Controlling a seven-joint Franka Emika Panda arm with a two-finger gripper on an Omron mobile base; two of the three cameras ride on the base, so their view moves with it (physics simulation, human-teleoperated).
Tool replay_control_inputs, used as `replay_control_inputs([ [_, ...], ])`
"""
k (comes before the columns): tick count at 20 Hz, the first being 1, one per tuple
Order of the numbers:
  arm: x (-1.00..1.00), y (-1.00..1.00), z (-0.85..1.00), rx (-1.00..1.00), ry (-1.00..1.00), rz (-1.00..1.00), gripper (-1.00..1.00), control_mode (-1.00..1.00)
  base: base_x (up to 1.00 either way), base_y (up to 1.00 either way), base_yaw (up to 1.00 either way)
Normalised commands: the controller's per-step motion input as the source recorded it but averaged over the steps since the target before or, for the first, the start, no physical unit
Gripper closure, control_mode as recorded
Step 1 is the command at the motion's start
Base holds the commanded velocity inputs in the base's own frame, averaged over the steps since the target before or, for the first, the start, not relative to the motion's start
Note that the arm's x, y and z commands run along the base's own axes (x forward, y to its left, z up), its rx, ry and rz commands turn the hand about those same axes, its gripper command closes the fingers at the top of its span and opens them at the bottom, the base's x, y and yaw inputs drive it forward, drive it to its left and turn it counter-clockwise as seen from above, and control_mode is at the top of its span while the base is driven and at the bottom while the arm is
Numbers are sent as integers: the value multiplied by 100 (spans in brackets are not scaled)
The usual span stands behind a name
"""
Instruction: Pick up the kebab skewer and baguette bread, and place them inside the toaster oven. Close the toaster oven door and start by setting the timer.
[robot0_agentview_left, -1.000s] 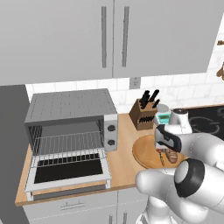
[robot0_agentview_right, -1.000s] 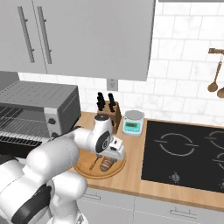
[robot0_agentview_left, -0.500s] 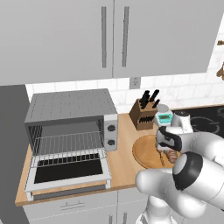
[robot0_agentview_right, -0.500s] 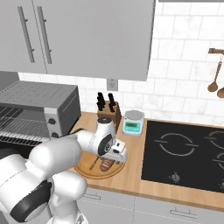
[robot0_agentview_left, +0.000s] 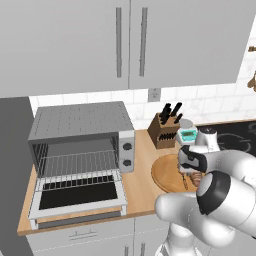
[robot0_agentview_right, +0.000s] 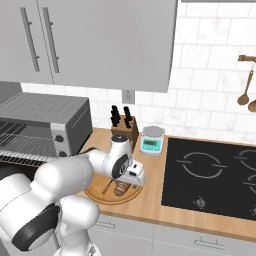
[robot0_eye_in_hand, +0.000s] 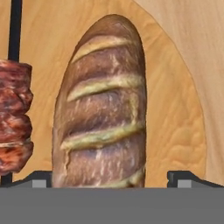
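The baguette bread (robot0_eye_in_hand: 103, 113), a golden-brown loaf with pale slashes, lies on a round wooden board (robot0_eye_in_hand: 179, 118), with the kebab skewer (robot0_eye_in_hand: 15, 127) of reddish meat chunks just to its left. My gripper (robot0_eye_in_hand: 109, 179) is open and straddles the loaf's near end, one fingertip on each side. From the base the gripper (robot0_agentview_left: 190, 170) hangs low over the board (robot0_agentview_left: 167, 175), right of the toaster oven (robot0_agentview_left: 80, 120). The toaster oven door (robot0_agentview_left: 80, 197) lies dropped open, and the wire rack is bare. In the right base view the gripper (robot0_agentview_right: 126, 181) sits above the baguette bread (robot0_agentview_right: 121, 189) and kebab skewer (robot0_agentview_right: 106, 187).
A knife block (robot0_agentview_left: 165, 127) and a small kitchen scale (robot0_agentview_left: 189, 134) stand at the back of the counter behind the board. A black cooktop (robot0_agentview_right: 215, 175) lies to the right. Wall cabinets (robot0_agentview_left: 130, 40) hang overhead.
The hand has sunk a little lower toward the board and the loaf. The jaws have stayed wide, and the food has not moved.
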Motion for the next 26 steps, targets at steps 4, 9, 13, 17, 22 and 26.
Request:
replay_control_inputs([
  [4, 0, 0, -9, 0, 0, 0, 100, -100, 0, 0, 0],
  [9, 0, 0, 0, 0, 0, 0, 100, -100, 0, 0, 0],
  [13, -8, 0, 17, 0, -1, -6, 100, -100, 0, 0, 0],
  [17, -16, 0, 62, 0, 0, -12, 100, -100, 0, 0, 0],
  [22, -41, 13, 79, 0, 0, -12, 100, -100, 0, 0, 0],
  [26, -59, 50, 61, -1, 0, -17, 100, -100, 0, 0, 0],
])
